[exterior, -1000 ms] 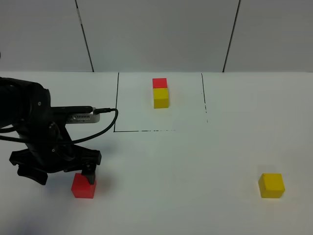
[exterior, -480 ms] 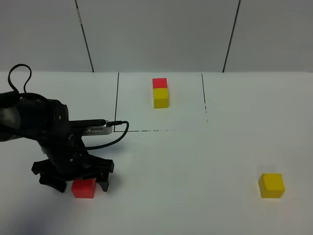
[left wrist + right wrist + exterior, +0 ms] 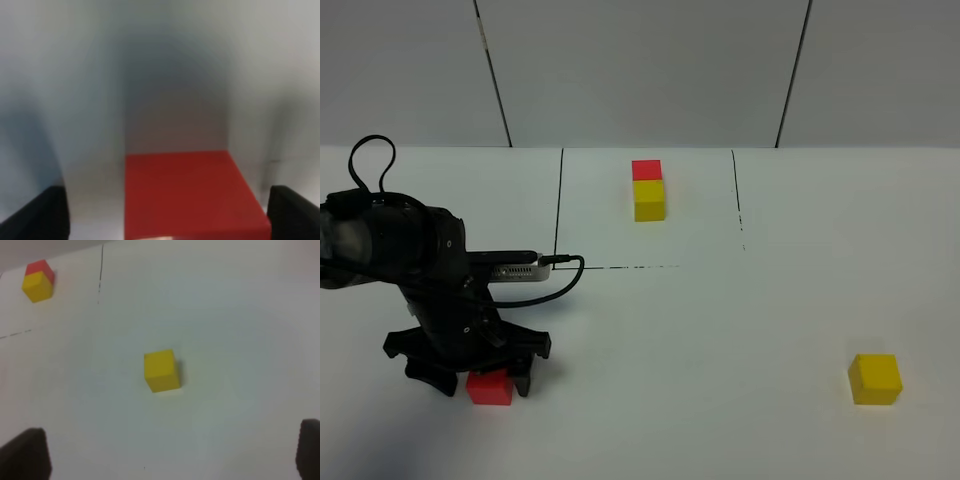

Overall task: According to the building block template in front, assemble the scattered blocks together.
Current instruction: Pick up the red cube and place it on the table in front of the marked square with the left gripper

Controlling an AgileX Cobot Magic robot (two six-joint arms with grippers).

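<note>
At the desk's [image 3: 720,330] left, the red cube [image 3: 490,389] is straddled by the left gripper [image 3: 484,384], part open, unclamped. The right gripper [image 3: 167,452] is held wide open, empty.

Framed red-yellow template [image 3: 649,190] at back; red cube [image 3: 490,388], yellow cube [image 3: 875,379] well apart.

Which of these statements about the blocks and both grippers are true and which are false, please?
1. The left gripper straddles the loose red cube. True.
2. The loose yellow cube touches the loose red cube. False: they lie far apart, on opposite sides of the table.
3. In the template, red sits behind yellow, seen from the high camera. True.
4. The right gripper holds the loose yellow cube. False: it is open, and that cube lies on the table ahead of it.
</note>
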